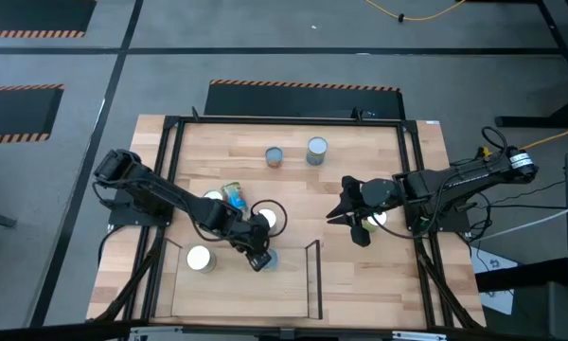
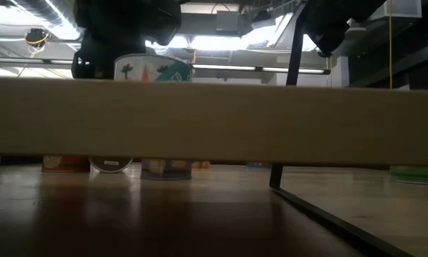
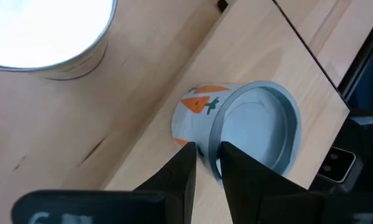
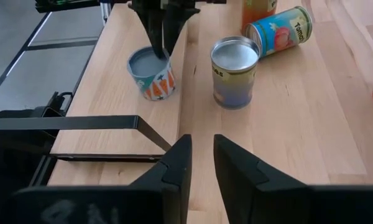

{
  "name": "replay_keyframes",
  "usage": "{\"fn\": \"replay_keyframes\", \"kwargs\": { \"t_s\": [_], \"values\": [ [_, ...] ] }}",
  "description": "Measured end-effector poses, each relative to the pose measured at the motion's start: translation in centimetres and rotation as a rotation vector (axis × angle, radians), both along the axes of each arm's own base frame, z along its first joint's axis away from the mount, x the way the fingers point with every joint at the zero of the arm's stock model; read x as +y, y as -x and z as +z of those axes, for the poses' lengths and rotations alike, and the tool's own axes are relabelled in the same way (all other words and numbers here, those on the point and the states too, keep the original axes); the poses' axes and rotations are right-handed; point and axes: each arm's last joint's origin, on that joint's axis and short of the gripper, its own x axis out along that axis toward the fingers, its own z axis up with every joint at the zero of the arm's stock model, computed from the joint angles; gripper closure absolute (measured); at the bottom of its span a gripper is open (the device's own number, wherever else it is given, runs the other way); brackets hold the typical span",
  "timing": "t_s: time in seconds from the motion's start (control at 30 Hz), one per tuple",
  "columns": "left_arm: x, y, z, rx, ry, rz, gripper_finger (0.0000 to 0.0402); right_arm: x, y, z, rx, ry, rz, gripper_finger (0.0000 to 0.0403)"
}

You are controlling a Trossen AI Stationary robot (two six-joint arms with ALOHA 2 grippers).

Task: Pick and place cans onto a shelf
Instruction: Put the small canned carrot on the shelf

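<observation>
Wood shelf (image 1: 237,298) carries a white-topped can (image 1: 200,258) at its left end. To the right of it stands the carrot can (image 4: 152,74), also on the shelf and near the black rail. The left tool (image 3: 205,152) reaches down onto the carrot can from above and straddles its rim wall, with 1 finger inside the sunken top and 1 outside.

The carrot can looks upright. Its long axis is vertical, its grey top faces up and its carrot label faces out to the side.

I judge that the step in hand is taking hold of this can. To do it well, make sure the base sits flat on the board. Then close the fingers gently, so the inner finger does not drag the rim and tip the can.

Right of the carrot can, off the shelf, another can (image 4: 234,71) stands upright. Farther right, the right tool (image 4: 200,146) waits above the counter, fingers drawn close and holding nothing.
</observation>
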Motion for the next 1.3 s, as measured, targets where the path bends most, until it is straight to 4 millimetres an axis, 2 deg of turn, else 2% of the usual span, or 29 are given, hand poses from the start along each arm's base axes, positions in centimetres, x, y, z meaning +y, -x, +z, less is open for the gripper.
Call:
{"fn": "replay_keyframes", "kwargs": {
  "t_s": [0.17, 0.4, 0.67, 0.83, 1.0, 1.13, 1.3],
  "values": [
    [0.0, 0.0, 0.0, 0.006, 0.005, -0.007, 0.0342, 0.0, 0.0, 0.0, 0.0, 0.0, -0.001, 0.0331],
    [0.0, 0.1, 0.0, 0.009, 0.005, -0.015, 0.0392, 0.0, 0.0, 0.0, 0.0, -0.001, -0.001, 0.0331],
    [-0.7, 0.6, 0.3, 0.022, 0.047, -0.064, 0.0397, 0.0, 0.0, 0.0, 0.001, 0.0, -0.001, 0.0331],
    [-2.3, 1.0, 2.7, -0.024, 0.066, -0.116, 0.0398, 0.0, 0.0, 0.0, 0.0, 0.001, 0.0, 0.0331],
    [-4.8, 2.0, 6.6, -0.026, 0.079, -0.181, 0.0399, 0.0, 0.0, 0.0, 0.0, 0.002, 0.001, 0.0331],
    [-6.9, 3.5, 9.6, -0.005, 0.109, -0.153, 0.04, 0.0, 0.0, 0.0, -0.006, 0.022, 0.015, 0.0331],
    [-9.6, 6.0, 10.8, 0.053, 0.147, -0.086, 0.04, 0.0, 0.0, 0.0, -0.009, 0.037, 0.026, 0.0331]
  ]
}}
